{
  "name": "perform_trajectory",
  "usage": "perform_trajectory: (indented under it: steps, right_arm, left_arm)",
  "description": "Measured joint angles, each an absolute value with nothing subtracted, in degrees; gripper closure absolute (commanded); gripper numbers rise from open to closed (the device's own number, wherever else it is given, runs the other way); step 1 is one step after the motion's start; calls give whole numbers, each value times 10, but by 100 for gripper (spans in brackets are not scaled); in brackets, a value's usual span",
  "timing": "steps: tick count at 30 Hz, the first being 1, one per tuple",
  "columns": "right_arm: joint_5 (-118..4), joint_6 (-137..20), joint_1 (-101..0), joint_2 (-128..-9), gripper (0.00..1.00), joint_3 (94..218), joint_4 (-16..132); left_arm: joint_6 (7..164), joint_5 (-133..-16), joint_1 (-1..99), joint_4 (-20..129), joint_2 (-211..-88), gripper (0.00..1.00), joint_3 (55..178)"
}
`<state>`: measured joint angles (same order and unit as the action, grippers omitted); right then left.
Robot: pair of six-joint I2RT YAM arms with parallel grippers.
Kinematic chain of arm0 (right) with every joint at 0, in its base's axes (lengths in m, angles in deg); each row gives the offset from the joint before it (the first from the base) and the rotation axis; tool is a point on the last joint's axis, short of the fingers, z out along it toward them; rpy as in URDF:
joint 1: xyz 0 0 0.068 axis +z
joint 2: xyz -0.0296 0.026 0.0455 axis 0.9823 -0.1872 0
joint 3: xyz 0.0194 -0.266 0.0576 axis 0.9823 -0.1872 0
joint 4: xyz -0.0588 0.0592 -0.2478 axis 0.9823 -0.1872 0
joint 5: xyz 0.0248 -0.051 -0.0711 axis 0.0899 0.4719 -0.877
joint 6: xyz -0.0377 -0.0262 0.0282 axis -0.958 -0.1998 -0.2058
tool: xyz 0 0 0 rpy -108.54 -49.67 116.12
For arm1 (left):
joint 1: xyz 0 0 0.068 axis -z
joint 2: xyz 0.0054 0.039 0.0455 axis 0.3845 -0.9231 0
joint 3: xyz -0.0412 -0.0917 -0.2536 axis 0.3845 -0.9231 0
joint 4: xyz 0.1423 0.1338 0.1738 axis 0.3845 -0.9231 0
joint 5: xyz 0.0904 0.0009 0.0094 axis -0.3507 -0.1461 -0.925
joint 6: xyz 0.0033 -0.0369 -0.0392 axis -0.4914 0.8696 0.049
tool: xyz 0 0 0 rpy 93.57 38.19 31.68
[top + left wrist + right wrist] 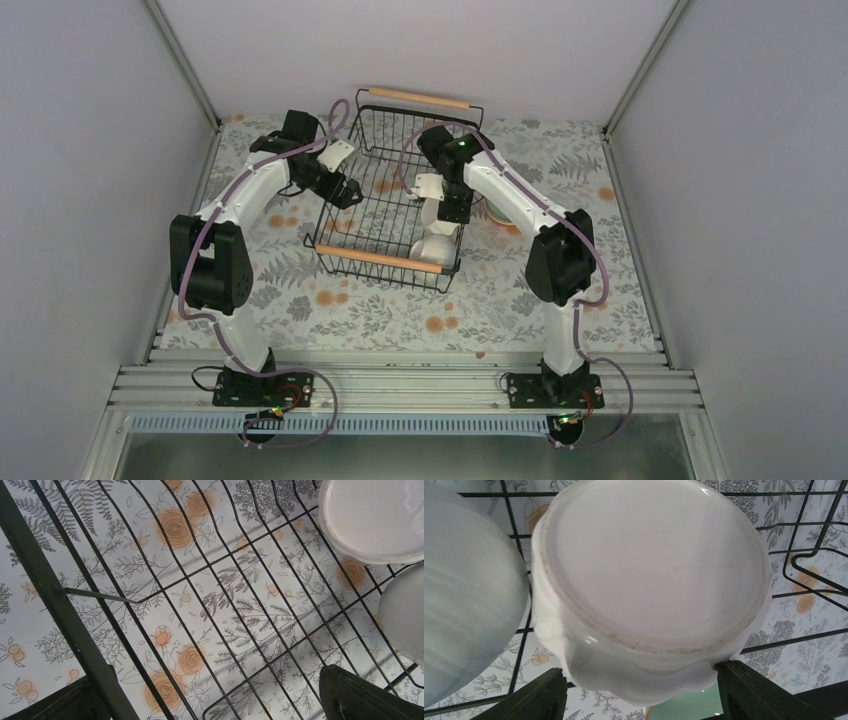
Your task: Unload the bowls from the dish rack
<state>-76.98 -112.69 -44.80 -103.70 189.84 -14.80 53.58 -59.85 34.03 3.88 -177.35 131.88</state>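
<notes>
Right gripper [639, 696] on a bowl inside the dish rack [385, 215]; left gripper [210, 702] at the rack's left wall.
Right jaws are clamped on either side of the upturned scalloped white bowl [649, 580], base facing the wrist camera, at the rack's right side, behind the bowl in the near right corner. A second pale bowl [464, 595] sits just beside it, also in the rack. Left jaws are spread wide and hold nothing, straddling the rack's left rim above the bare wire floor. A green bowl [495, 210] stands on the table just outside the rack's right wall, partly hidden by the arm.
</notes>
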Motion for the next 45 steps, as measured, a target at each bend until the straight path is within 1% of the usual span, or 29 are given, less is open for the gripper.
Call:
perform_trajectory:
  steps: [12,22,35,45]
  right_arm:
    - [-782,-1112,-448,-1093,26,1977,-182]
    - [-772,-1105,-449,-1113,26,2015,-196]
    - [-716,-1105,-447,-1134,25,2071,-189]
    - [-676,-1093,-443,-1176,26,2133,-154]
  left_arm:
    - [536,-599,344,42,-1773,0,1315]
    - [536,-608,345,44,-1774,0,1315]
    - [536,-620,351,45,-1776,0,1315]
    - [536,-623,352,45,-1777,0,1315]
